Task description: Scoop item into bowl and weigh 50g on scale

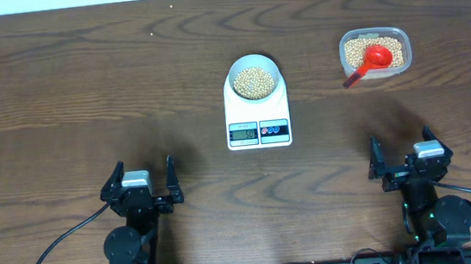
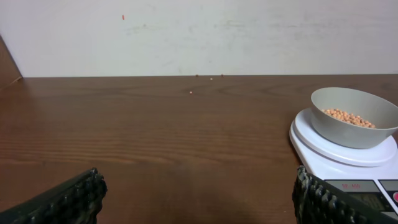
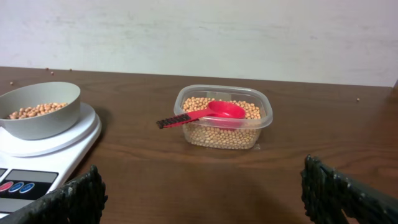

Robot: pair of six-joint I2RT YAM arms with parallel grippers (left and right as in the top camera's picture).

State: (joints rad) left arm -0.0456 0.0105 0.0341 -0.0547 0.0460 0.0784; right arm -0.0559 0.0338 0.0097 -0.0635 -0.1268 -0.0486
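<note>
The dark wood table (image 1: 85,94) carried a white scale (image 1: 257,117), which sat ahead of the left fingers (image 1: 171,177) and right fingers (image 1: 375,157) and between them. A clear tub (image 1: 374,52) sat farther out, ahead of the right fingers. A few stray beans (image 2: 191,93) lay far ahead near the table's back edge.

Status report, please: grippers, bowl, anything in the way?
Left gripper open, right gripper open. Bowl on scale, beans inside; display unreadable. Scoop in tub. No obstruction seen.
</note>
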